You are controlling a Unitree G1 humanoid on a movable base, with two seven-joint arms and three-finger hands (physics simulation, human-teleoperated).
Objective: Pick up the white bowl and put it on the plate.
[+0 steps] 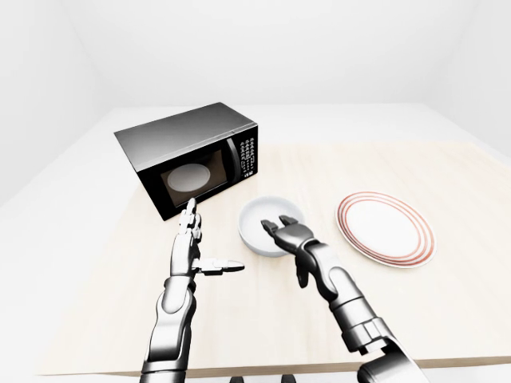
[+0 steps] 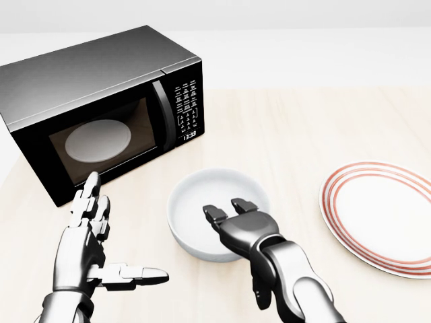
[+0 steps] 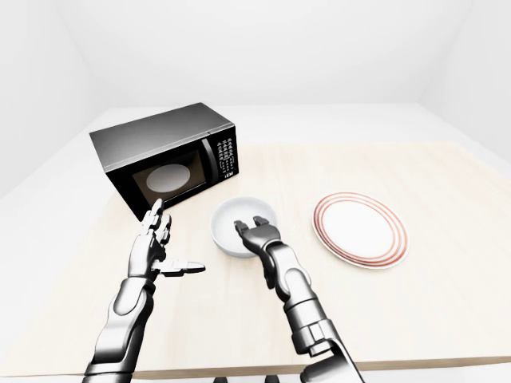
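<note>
White bowl [image 2: 202, 202] under right fingers [image 2: 217, 216]

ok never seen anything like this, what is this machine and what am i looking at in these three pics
These are rendered pictures from a simulation, not photographs. The machine is a humanoid robot with two metal arms and three-finger hands, steered by a person. All three pictures come from cameras on its head, looking out over its own arms: one closer head view, and two wider views from a left and right eye that show nearly the same thing.

On the pale wooden table stand a black microwave with its door closed, a white bowl and a white plate with red rings, lying empty at the right.

The left hand hangs open beside the bowl, touching nothing. The right hand reaches over the bowl's near rim with its fingers open. Nothing is held yet; the bowl sits on the table.
</note>
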